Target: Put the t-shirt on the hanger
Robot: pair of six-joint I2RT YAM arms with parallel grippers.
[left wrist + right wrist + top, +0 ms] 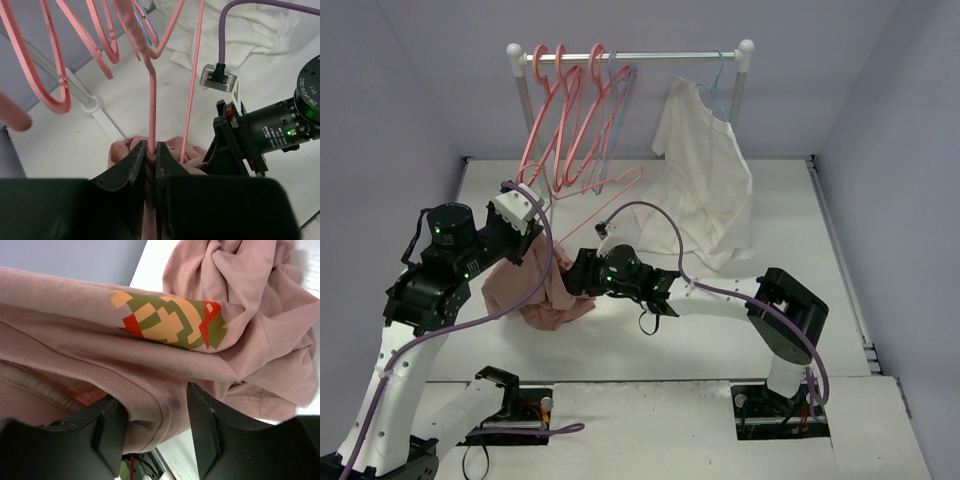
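hanger (152, 100) rod clamped in left gripper (151, 146), axis running straight away; t-shirt (250, 340) collar straddled by right gripper (152, 395), grip unconfirmed.

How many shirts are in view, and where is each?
2. A salmon-pink t-shirt is bunched up left of centre on the table. A white shirt hangs on a pale blue hanger at the right end of the clothes rail. None seems hidden.

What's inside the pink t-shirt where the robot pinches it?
Two thin bars of the hanger go down into the bunched t-shirt, one pinched by the left gripper. The cloth covers the rest, so how far in they go can't be seen.
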